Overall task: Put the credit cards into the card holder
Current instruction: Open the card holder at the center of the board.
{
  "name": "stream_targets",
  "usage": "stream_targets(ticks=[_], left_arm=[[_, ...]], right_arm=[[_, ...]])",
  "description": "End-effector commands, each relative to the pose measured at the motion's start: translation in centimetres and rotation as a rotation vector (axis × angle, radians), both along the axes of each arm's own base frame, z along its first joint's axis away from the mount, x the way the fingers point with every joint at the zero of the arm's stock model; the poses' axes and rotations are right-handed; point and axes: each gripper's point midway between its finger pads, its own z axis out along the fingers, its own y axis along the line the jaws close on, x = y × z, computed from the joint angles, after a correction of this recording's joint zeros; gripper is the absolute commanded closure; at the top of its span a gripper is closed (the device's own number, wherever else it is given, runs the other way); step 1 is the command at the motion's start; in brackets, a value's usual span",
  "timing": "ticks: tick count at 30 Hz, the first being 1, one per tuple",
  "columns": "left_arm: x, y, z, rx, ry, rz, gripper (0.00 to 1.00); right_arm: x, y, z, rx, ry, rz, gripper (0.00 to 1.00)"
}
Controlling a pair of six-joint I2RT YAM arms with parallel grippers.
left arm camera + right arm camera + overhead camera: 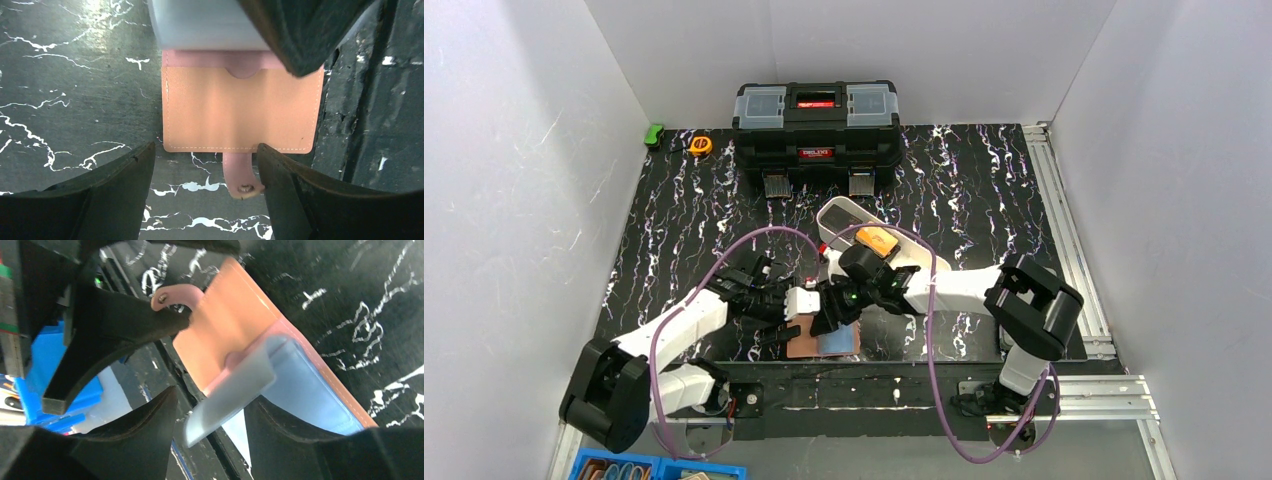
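The card holder lies opened flat at the near edge of the table, its snap tab sticking out toward the left gripper. A pale blue-grey card is tipped up over the holder with one edge down at the pocket mouth. As far as I can make out, it is pinched in the right gripper.

To my eye the trick now is to lower the card's angle and slide it along the pocket. Pushing down could buckle the leather or skid it off the edge. The left gripper's fingers are spread wide either side of the tab. Whether they press on the holder I cannot tell, but a steadying hold there would help.

Beyond the holder sits a white oval tray with an orange card in it, and farther back a black toolbox. The only real obstacle I see is the two grippers crowding each other right over the holder.
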Motion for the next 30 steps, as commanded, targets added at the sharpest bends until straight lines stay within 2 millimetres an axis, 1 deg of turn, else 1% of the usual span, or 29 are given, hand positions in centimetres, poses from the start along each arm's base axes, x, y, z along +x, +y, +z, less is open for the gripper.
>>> stream_targets(ticks=[1, 3, 6, 12, 15, 17, 19, 21, 26, 30], left_arm=[[0.0, -1.5, 3.0, -0.115, 0.027, 0.040, 0.27], [-0.1, -1.7, 4.1, -0.147, 0.057, 0.070, 0.27], [-0.2, -1.6, 5.0, -0.175, 0.080, 0.115, 0.28], [0.1, -0.5, 5.9, -0.203, 0.156, 0.225, 0.27], [-0.3, -0.1, 6.2, -0.206, 0.161, 0.210, 0.25], [-0.2, 0.0, 6.5, -0.215, 0.159, 0.213, 0.25], [0.1, 0.0, 7.1, -0.230, 0.150, 0.219, 0.25], [0.3, 0.1, 7.4, -0.237, 0.143, 0.222, 0.25], [0.5, 0.9, 7.9, -0.228, 0.108, 0.217, 0.25], [-0.8, 0.8, 8.2, -0.241, 0.103, 0.130, 0.25]], right_arm=[[-0.3, 2.3, 5.0, 0.227, -0.075, 0.098, 0.41], [-0.6, 2.5, 5.4, 0.252, -0.074, 0.121, 0.40], [-0.9, 2.7, 5.3, 0.264, -0.060, 0.141, 0.39], [-1.9, 3.0, 6.1, 0.323, -0.056, 0.218, 0.38], [-2.2, 3.4, 5.8, 0.331, -0.027, 0.250, 0.38], [-2.3, 3.6, 5.7, 0.335, -0.009, 0.266, 0.38], [-2.0, 3.7, 5.2, 0.333, 0.016, 0.261, 0.39], [-1.3, 3.6, 4.7, 0.334, 0.050, 0.244, 0.39], [0.2, 4.0, 2.6, 0.304, 0.112, 0.217, 0.39], [1.4, 4.7, 1.1, 0.237, 0.109, 0.187, 0.40]])
